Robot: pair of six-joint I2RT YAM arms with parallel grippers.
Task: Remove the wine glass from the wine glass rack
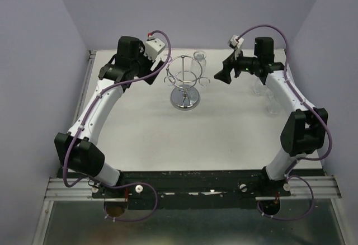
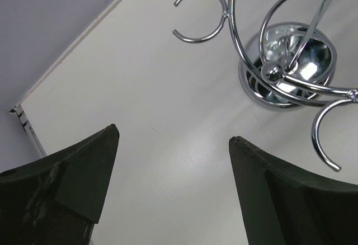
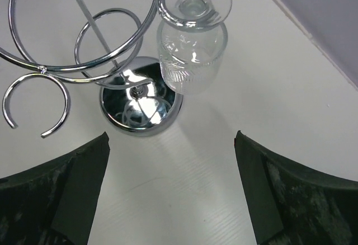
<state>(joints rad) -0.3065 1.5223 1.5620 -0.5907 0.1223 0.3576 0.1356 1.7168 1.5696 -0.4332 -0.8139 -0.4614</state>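
Note:
The chrome wine glass rack [image 1: 184, 86] stands mid-table at the back, on a round disc base [image 1: 185, 100]. A clear wine glass [image 1: 199, 63] hangs upside down from a loop on the rack's back right side. In the right wrist view the glass [image 3: 190, 55] hangs by its foot in a loop, above and beside the rack's base [image 3: 140, 106]. My right gripper [image 1: 219, 76] [image 3: 172, 136] is open and empty, just right of the rack and short of the glass. My left gripper [image 1: 157, 66] [image 2: 173, 133] is open and empty, left of the rack [image 2: 288, 66].
Two more clear glasses [image 1: 259, 85] [image 1: 273, 106] stand on the table at the right, close to my right arm. The table's back wall is close behind the rack. Empty rack loops [image 2: 196, 15] stick out sideways.

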